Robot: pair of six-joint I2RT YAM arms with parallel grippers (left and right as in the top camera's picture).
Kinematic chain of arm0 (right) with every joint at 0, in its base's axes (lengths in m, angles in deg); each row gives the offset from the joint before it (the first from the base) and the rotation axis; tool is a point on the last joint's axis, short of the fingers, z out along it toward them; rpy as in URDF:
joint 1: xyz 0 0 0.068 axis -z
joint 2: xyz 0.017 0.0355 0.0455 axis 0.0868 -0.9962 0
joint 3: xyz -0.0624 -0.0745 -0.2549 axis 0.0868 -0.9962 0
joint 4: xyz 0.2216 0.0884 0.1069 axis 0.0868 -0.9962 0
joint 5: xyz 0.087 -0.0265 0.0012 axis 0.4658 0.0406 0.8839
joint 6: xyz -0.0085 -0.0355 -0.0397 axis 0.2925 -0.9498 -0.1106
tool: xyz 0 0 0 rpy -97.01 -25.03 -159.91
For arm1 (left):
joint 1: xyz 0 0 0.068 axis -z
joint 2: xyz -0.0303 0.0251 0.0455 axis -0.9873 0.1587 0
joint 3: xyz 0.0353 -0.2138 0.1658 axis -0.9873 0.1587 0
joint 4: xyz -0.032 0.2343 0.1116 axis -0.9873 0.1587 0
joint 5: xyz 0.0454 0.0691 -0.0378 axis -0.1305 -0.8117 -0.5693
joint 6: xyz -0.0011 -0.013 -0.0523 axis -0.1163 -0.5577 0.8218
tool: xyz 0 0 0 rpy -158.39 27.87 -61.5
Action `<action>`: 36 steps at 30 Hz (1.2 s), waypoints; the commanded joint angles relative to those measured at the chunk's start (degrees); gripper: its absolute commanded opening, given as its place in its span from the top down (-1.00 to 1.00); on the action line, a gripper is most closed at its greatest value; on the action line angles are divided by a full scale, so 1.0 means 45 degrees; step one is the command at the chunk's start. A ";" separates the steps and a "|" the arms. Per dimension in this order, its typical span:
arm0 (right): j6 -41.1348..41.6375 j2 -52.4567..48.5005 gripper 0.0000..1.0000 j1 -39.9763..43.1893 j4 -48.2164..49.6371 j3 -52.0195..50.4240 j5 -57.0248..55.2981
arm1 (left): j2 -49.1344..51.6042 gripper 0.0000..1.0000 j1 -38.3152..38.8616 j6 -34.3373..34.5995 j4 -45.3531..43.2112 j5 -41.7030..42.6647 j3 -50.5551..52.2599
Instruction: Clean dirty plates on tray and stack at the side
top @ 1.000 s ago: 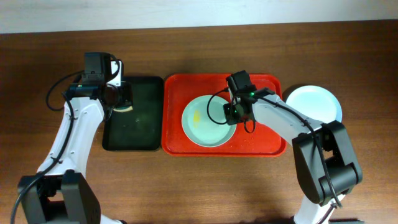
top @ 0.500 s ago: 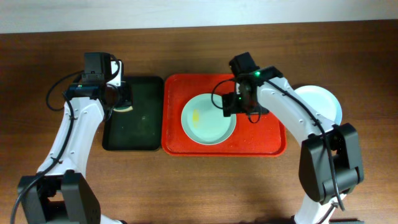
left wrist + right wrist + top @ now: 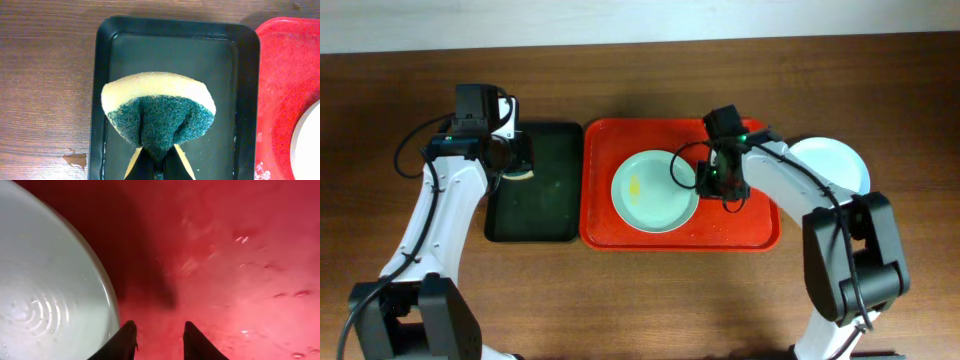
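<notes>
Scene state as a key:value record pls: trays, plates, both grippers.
red tray: centre, holds one plate
mint plate: on red tray, yellow smear on it
pale plate: on table, right of red tray
black tray: left of red tray
left gripper: jaws shut on sponge, over black tray
right gripper: jaws open, empty, low over red tray beside mint plate's rim

Glossy red plastic tray [image 3: 600,205], smooth mint plate [image 3: 655,200], rough fibrous sponge [image 3: 160,110], glossy black tray [image 3: 165,50], wood-grain table [image 3: 620,300].
</notes>
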 commanded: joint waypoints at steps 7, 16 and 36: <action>0.0015 -0.0058 0.32 -0.0282 0.0860 -0.0384 0.0321 | 0.0209 1.00 0.0058 -0.0199 -0.0053 0.0228 0.0034; -0.0423 -0.0039 0.58 0.0355 -0.0253 0.0758 0.1690 | 0.0427 1.00 0.0063 -0.0199 -0.0136 0.0233 0.0034; -0.0661 -0.0243 0.58 -0.0228 0.0442 0.0607 0.1977 | 0.0427 1.00 0.0063 -0.0194 -0.0136 0.0233 0.0034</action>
